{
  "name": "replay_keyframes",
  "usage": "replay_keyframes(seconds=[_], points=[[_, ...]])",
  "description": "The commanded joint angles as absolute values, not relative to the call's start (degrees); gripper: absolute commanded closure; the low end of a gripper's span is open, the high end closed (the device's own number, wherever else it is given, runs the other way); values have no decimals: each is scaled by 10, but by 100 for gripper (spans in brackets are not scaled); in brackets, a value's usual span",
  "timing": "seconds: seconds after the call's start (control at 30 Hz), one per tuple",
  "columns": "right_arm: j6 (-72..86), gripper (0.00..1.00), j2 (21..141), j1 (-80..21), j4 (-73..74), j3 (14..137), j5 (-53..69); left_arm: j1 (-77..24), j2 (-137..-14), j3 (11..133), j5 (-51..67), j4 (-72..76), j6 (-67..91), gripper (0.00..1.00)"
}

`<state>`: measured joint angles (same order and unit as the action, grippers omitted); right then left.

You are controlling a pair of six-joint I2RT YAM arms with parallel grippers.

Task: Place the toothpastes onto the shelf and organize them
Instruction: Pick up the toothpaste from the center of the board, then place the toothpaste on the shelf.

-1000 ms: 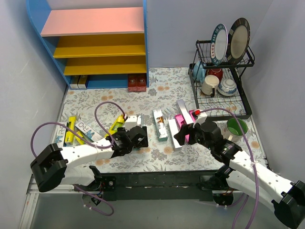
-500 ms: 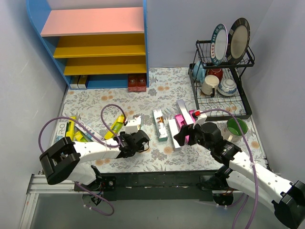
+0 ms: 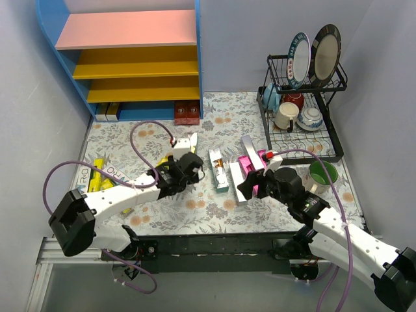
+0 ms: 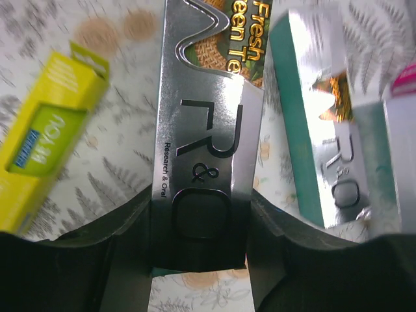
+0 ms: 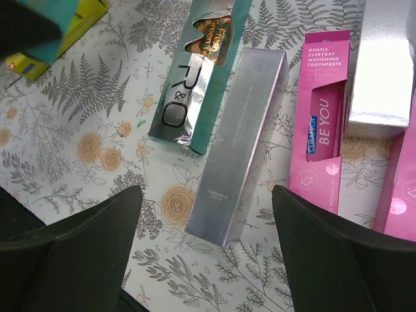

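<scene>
Left gripper [image 4: 200, 224] is clamped on a silver R&O toothpaste box [image 4: 208, 117], its fingers [image 4: 110, 247] pressed to both long sides, over the floral surface [image 3: 221, 120] and well short of the shelf [image 3: 123, 29]. A yellow box [image 4: 49, 153] lies to one side, a teal-edged box [image 4: 331, 162] to the other. Right gripper [image 5: 207, 201] hangs spread wide above a plain silver box [image 5: 237, 143] lying flat, just beside a pink box [image 5: 322, 140].

From here, the left gripper [image 3: 186, 159] sits mid-tabletop, clasping a silver box [image 3: 189, 143] that points toward the shelf [image 3: 130, 29] in the far left corner. The right gripper [image 3: 252, 181] hangs over the pink boxes [image 3: 246, 163]. Yellow boxes [image 3: 98, 170] lie by the left edge. A dish rack [image 3: 302, 157] fills the far right corner.
</scene>
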<state>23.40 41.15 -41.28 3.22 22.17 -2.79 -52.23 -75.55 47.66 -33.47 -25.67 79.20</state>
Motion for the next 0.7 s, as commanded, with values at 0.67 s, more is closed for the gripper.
replay_keyframes(seconds=[0.67], points=[[106, 11, 490, -416, 5, 279, -24, -30, -915, 845, -83, -260, 470, 69]])
